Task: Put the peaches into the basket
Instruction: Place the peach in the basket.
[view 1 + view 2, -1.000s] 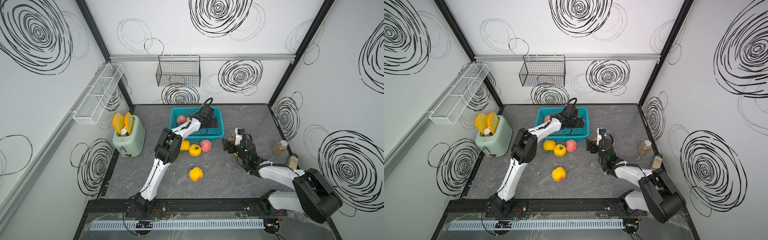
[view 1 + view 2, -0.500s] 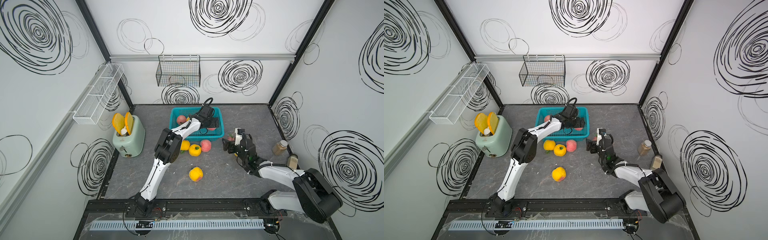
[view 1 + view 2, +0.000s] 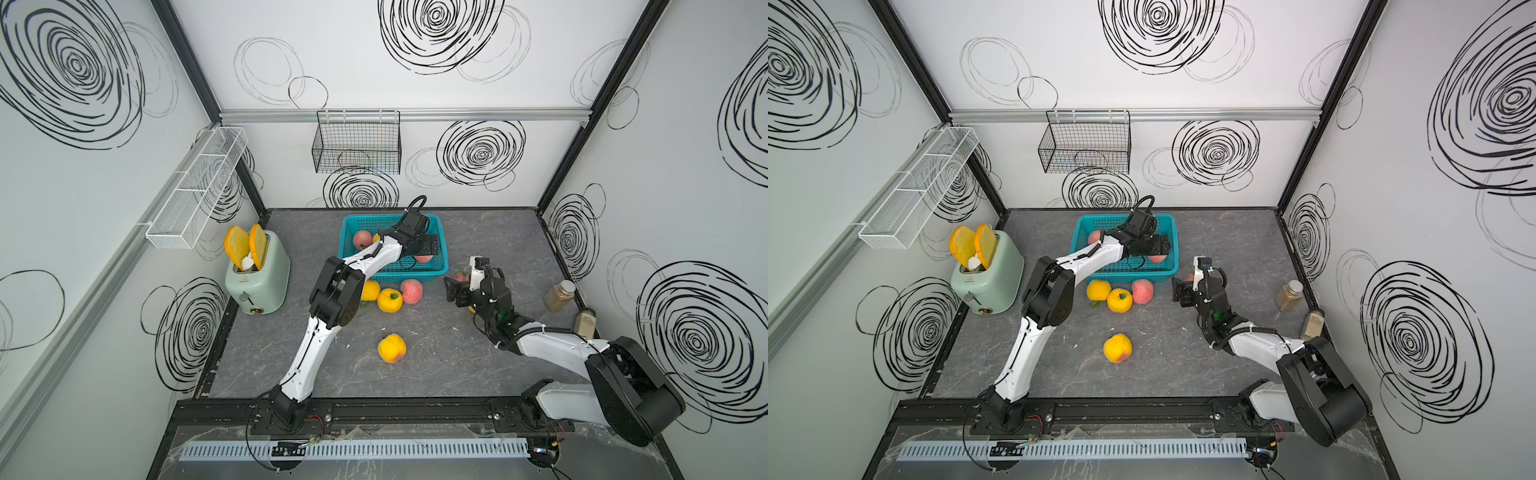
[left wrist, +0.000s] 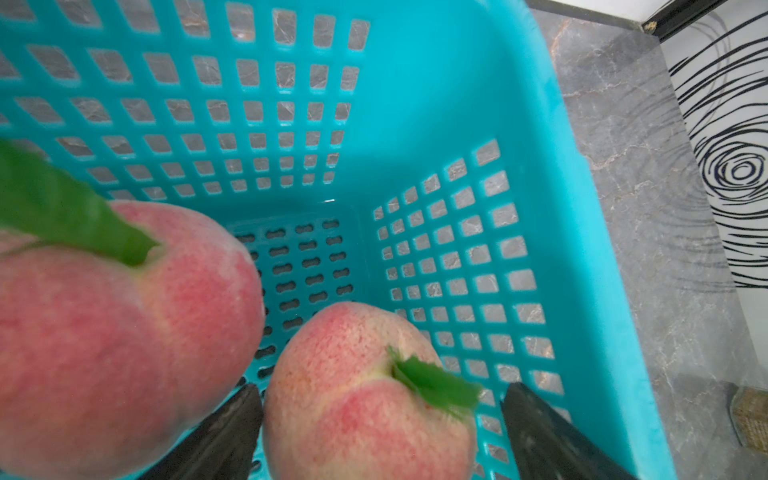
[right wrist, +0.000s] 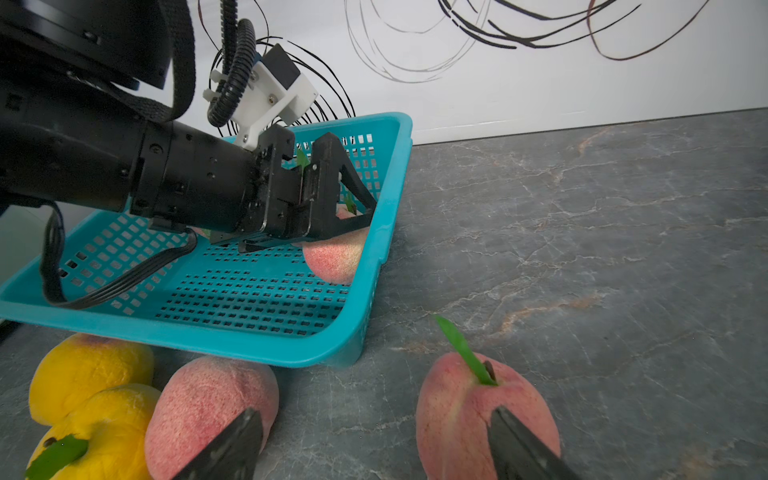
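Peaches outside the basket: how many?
5: two yellow peaches and a pink peach clustered beside the basket, a lone yellow peach mid-table, another pink peach by the right gripper. Others may be hidden.

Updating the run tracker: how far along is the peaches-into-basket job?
Done: at least two pink peaches lie in the turquoise basket. In hand: nothing; the left pincer stands open around one of them, and the right pincer is open above the table. Left: at least five there: a cluster of three peaches, a lone yellow peach, a pink peach by the right pincer.
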Controlling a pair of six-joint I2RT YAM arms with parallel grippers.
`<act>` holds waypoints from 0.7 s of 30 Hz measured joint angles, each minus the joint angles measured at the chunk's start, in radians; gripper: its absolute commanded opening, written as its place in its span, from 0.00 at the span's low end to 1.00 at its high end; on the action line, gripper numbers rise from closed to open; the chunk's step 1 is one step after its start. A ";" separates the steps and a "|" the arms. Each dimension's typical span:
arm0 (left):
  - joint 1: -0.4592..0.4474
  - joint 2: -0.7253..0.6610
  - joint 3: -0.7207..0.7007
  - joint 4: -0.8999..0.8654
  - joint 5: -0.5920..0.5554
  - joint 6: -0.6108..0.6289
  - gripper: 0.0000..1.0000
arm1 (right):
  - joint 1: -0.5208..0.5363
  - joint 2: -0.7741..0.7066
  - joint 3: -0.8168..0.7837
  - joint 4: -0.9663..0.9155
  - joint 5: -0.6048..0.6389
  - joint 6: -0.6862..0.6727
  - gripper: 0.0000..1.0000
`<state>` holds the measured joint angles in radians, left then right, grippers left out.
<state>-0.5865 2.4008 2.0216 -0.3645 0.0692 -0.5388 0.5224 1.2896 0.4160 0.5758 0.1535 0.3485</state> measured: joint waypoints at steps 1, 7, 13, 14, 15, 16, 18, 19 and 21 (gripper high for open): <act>-0.001 0.000 0.000 0.000 0.000 0.000 0.94 | 0.000 0.000 0.000 0.000 0.000 0.000 0.89; -0.006 -0.006 0.000 0.000 -0.008 0.002 0.94 | 0.000 0.000 0.000 0.000 0.000 0.000 0.89; -0.009 -0.026 0.000 0.001 -0.015 0.009 0.94 | 0.000 0.000 0.000 0.000 0.000 0.000 0.89; -0.010 -0.029 0.000 0.000 -0.016 0.011 0.94 | 0.000 0.000 0.000 0.000 -0.001 0.000 0.89; -0.011 -0.033 0.000 0.001 -0.018 0.013 0.94 | 0.000 0.000 0.000 0.000 -0.001 0.000 0.89; -0.013 -0.037 0.000 0.001 -0.018 0.014 0.94 | 0.000 0.000 0.000 0.000 -0.001 0.000 0.89; -0.016 -0.042 0.000 0.001 -0.022 0.016 0.94 | 0.000 0.000 0.000 0.000 -0.001 0.000 0.88; -0.016 -0.045 0.000 0.000 -0.022 0.016 0.94 | 0.000 0.000 0.000 0.000 -0.001 0.000 0.89; -0.018 -0.049 0.000 0.002 -0.023 0.018 0.94 | 0.000 0.000 0.000 0.000 -0.001 0.000 0.89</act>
<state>-0.6041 2.3520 2.0216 -0.3630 0.0467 -0.5205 0.5224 1.2896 0.4160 0.5758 0.1528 0.3485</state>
